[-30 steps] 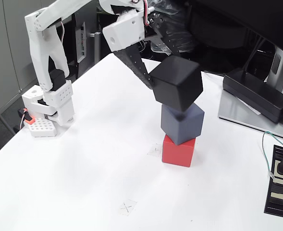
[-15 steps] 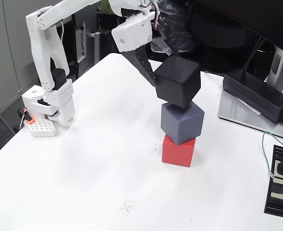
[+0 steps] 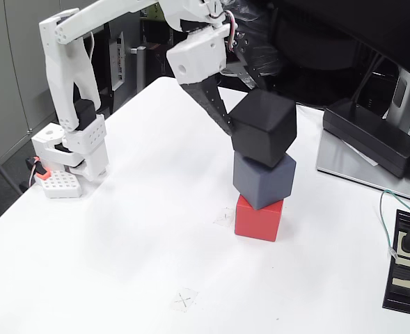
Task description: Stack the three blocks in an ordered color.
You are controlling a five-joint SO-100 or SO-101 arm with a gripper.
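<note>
Fixed view showed the red cube (image 3: 259, 218) on the white table (image 3: 121, 243); directly atop it sat the slate grey cube (image 3: 263, 179), and atop that the tilted black cube (image 3: 264, 128), clamped by the gripper (image 3: 234, 120) reaching from the red cube's upper left.

You're working in an office or lab: a white table (image 3: 121, 243), grey cabinet doors (image 3: 10, 69) behind its left edge, a monitor stand (image 3: 403, 97), power brick (image 3: 372, 136) and power strip (image 3: 405, 268) along the right edge.

White table (image 3: 121, 236) before grey cabinet doors (image 3: 10, 62).
</note>
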